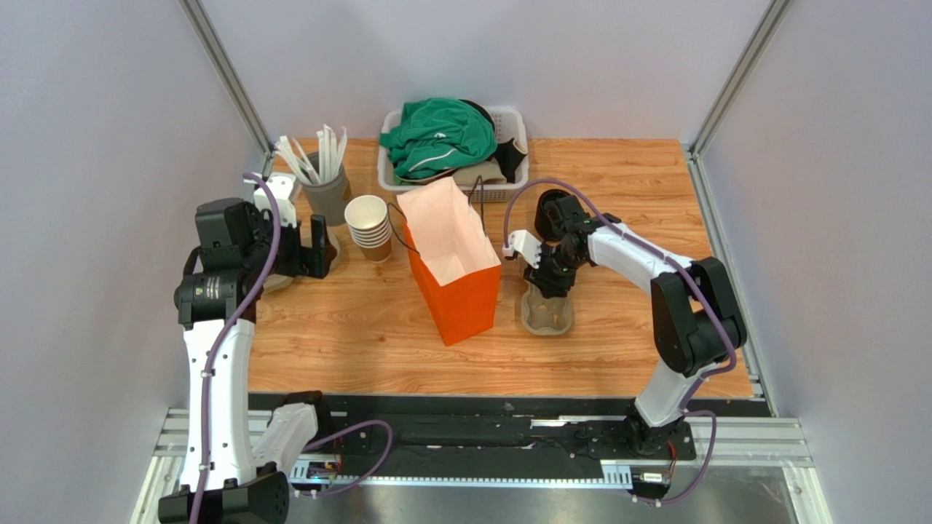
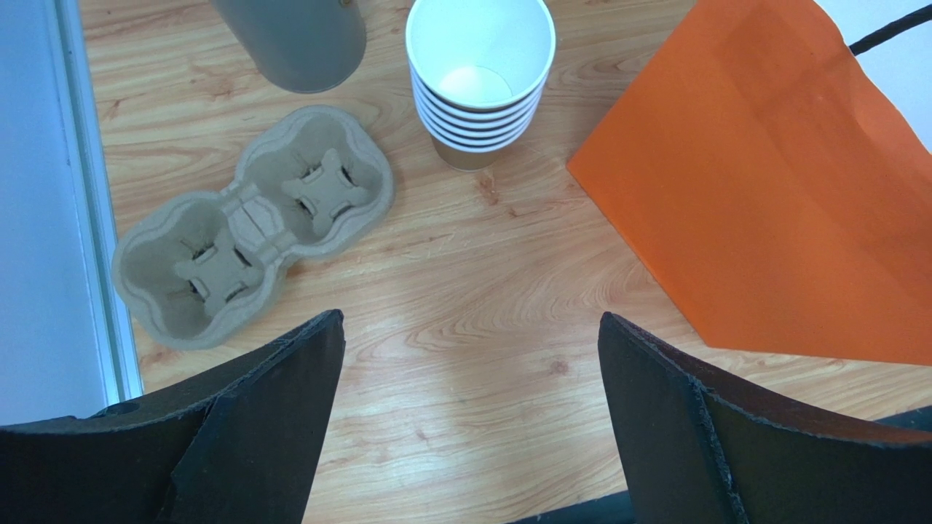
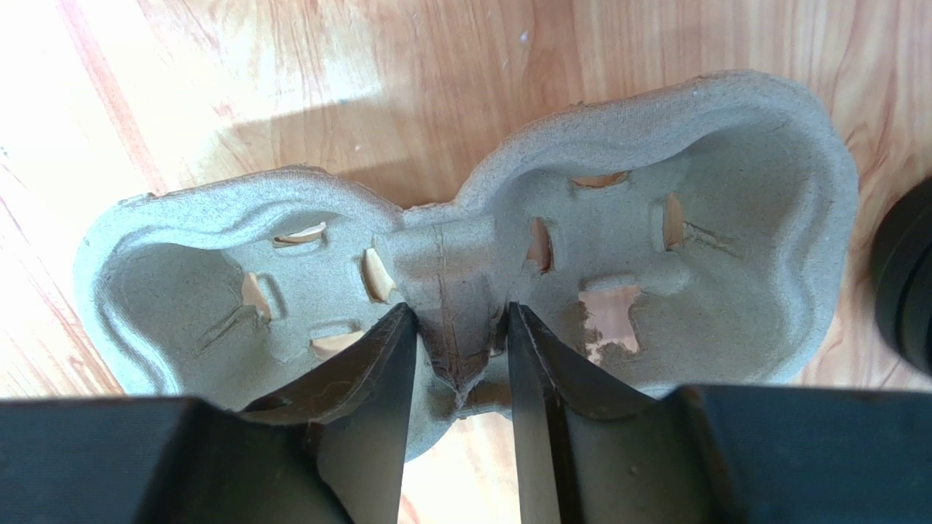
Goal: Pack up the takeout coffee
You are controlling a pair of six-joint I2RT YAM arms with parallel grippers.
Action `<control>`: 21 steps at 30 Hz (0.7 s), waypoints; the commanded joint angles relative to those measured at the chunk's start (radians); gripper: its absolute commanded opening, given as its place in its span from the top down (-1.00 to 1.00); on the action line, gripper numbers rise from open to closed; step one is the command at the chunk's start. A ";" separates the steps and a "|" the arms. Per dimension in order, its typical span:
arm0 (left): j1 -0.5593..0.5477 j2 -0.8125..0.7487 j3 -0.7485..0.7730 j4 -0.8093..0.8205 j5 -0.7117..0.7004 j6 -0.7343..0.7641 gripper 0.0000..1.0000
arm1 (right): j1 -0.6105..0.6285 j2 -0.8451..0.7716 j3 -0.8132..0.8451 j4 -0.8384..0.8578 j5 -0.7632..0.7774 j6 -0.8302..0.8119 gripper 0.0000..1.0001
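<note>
1. Left gripper (image 2: 468, 322) hangs over bare table (image 2: 470, 284), jaws wide apart, holding nothing.
2. Spare pulp carrier (image 2: 252, 224) lies by the table's edge, just beside a grey holder (image 2: 295, 38); stacked lidless cups (image 2: 479, 76) stand near.
3. Orange bag (image 1: 451, 262) stands open mid-table, between both arms.
4. Right gripper (image 3: 459, 317) is pinched on the centre ridge of a second carrier (image 3: 700, 251).
5. Takeout coffee cannot be made out in any view.

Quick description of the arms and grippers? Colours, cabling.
Left arm and right arm match: white links, black joint housings, a purple cable running along each. Left gripper and right gripper each have two matte black, wedge-shaped fingers.
</note>
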 commanded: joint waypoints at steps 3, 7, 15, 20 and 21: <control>0.009 -0.031 -0.006 0.019 0.024 -0.010 -0.90 | -0.027 -0.087 -0.065 0.092 0.042 0.117 0.25; 0.009 -0.032 -0.009 0.020 0.027 -0.010 -0.90 | -0.080 -0.116 -0.077 0.113 0.047 0.215 0.28; 0.009 -0.034 -0.004 0.019 0.040 -0.011 -0.90 | -0.226 -0.136 -0.103 0.222 0.157 0.345 0.27; 0.009 -0.038 -0.007 0.020 0.042 -0.011 -0.90 | -0.314 -0.116 -0.087 0.251 0.189 0.399 0.26; 0.009 -0.040 -0.009 0.022 0.043 -0.013 -0.90 | -0.320 -0.110 -0.083 0.251 0.189 0.407 0.24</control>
